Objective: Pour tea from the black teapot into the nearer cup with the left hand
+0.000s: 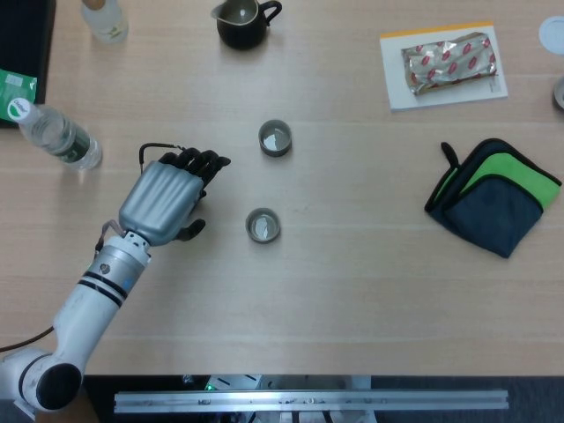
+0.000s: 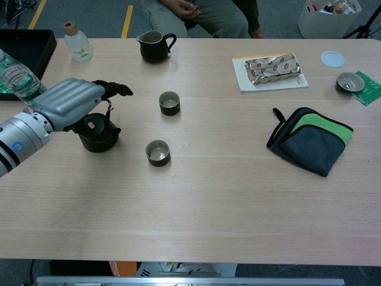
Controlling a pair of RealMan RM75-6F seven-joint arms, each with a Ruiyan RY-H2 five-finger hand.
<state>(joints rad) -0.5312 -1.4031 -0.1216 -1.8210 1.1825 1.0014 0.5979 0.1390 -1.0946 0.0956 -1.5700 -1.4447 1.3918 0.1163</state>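
The black teapot (image 2: 99, 137) stands at the table's left; in the head view my left hand (image 1: 164, 199) covers nearly all of it, leaving only its wire handle showing. My left hand (image 2: 72, 102) hovers just over the pot's top, its dark fingers stretched forward past the handle and holding nothing. The nearer cup (image 1: 263, 226) (image 2: 158, 153) stands to the right of the pot, apart from it. The farther cup (image 1: 275, 138) (image 2: 169, 103) stands behind it. My right hand shows in neither view.
A black pitcher (image 1: 242, 22) (image 2: 153, 47) stands at the back. A water bottle (image 1: 57, 134) (image 2: 16, 80) stands left of the teapot, a small bottle (image 1: 106, 19) behind it. A green-grey cloth (image 1: 493, 194) and a foil packet (image 1: 448, 62) are on the right.
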